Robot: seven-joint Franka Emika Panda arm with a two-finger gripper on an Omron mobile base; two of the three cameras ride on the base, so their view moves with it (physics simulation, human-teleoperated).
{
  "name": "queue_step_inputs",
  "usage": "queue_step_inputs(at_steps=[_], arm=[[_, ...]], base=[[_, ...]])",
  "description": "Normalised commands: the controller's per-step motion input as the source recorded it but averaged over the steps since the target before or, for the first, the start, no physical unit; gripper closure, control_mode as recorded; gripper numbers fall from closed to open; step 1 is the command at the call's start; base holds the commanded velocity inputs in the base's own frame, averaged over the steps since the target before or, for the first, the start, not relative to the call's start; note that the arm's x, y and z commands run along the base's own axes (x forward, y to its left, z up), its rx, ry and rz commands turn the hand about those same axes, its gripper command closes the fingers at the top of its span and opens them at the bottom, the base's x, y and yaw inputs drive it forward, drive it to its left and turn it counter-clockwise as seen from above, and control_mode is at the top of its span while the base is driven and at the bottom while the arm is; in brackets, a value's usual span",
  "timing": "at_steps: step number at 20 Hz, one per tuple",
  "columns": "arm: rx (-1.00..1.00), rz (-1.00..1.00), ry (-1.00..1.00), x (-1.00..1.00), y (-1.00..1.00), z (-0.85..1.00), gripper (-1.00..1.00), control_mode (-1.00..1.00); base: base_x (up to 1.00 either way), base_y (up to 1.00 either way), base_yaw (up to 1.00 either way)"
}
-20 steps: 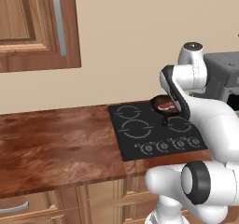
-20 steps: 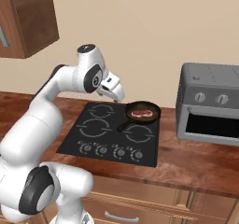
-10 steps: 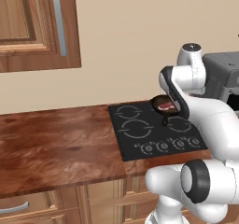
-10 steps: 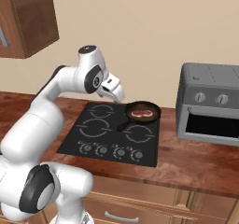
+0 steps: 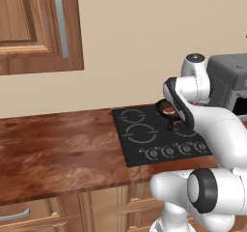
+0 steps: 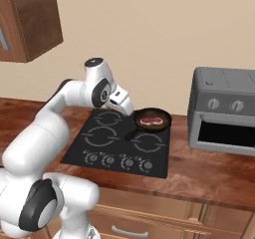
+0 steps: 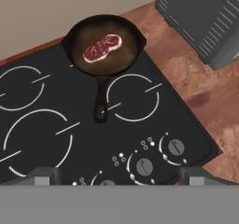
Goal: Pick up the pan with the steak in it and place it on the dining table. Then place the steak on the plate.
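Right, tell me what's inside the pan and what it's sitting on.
Inside the pan lies one steak, flat on the bottom. The pan sits on the black cooktop, over a back burner. That burner's ring is covered by the pan, so it cannot be seen.

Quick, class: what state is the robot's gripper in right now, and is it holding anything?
Gripper: open, holding nothing; it hangs above the cooktop, short of the pan.
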Motion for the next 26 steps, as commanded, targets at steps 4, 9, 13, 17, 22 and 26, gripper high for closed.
queue_step_inputs(at_steps=[4, 9, 13, 17, 22, 26], arm=[[0.0, -0.01, -0.02, 0.2, -0.07, -0.23, -1.0, -1.0], [-0.01, -0.02, -0.02, 0.29, -0.06, -0.24, -1.0, -1.0], [0.0, -0.02, -0.01, 0.31, -0.06, -0.24, -1.0, -1.0], [0.0, -0.01, -0.01, 0.29, -0.07, -0.27, -1.0, -1.0], [0.0, -0.01, -0.01, 0.24, -0.09, -0.28, -1.0, -1.0], [0.0, 0.0, 0.0, 0.19, -0.09, -0.33, -1.0, -1.0]], base=[[0.0, 0.0, 0.0], [0.0, 0.0, 0.0], [0.0, 0.0, 0.0], [0.0, 0.0, 0.0], [0.0, 0.0, 0.0], [0.0, 0.0, 0.0]])
